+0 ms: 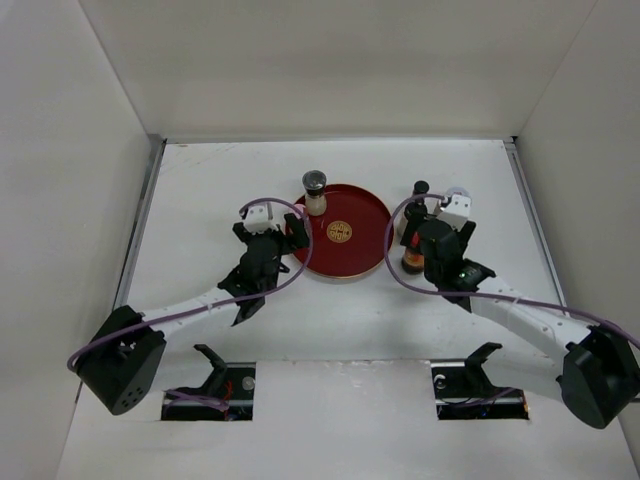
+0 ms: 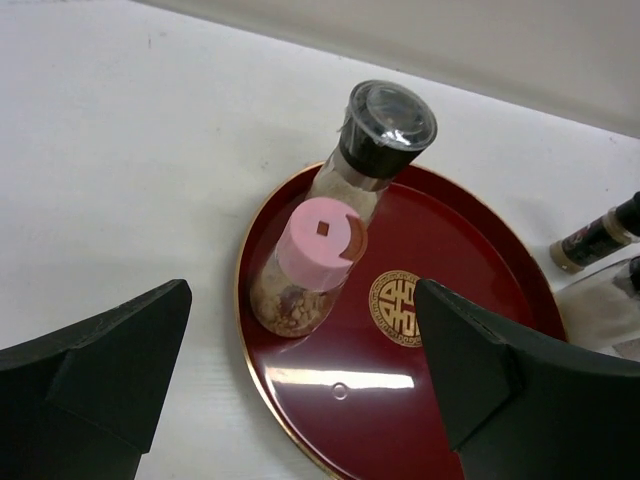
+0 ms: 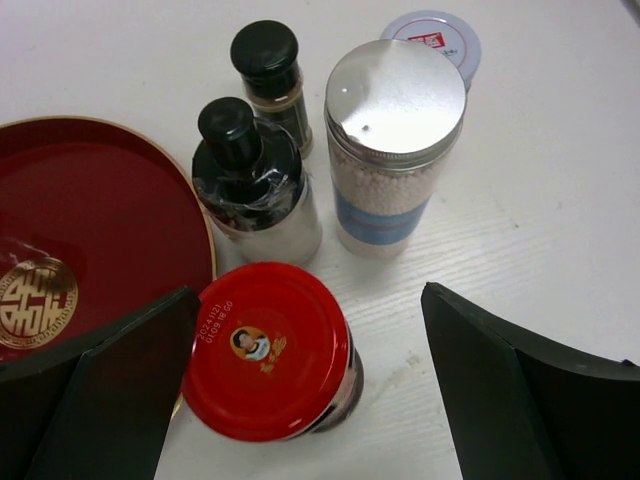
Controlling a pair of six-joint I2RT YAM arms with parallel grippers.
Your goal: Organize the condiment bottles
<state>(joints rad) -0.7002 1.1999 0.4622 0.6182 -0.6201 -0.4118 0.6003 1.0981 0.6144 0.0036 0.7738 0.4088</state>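
Note:
In the left wrist view a pink-capped jar (image 2: 320,250) and a dark-grey-capped grinder (image 2: 385,125) stand on the red plate (image 2: 450,250). My left gripper (image 2: 300,400) is open and empty, just in front of the pink jar. In the right wrist view my right gripper (image 3: 310,385) is open around a red-capped jar (image 3: 268,350), which sits close to the left finger. Behind it stand a dark narrow bottle with a black cap (image 3: 250,180), a small black-capped bottle (image 3: 268,70) and a silver-lidded jar (image 3: 395,130). The grinder (image 1: 314,190) also shows from above.
The red plate (image 1: 345,255) with a gold centre mark lies mid-table between both arms. A white-lidded jar (image 3: 432,38) stands behind the silver-lidded one. White walls close in the table at the back and both sides.

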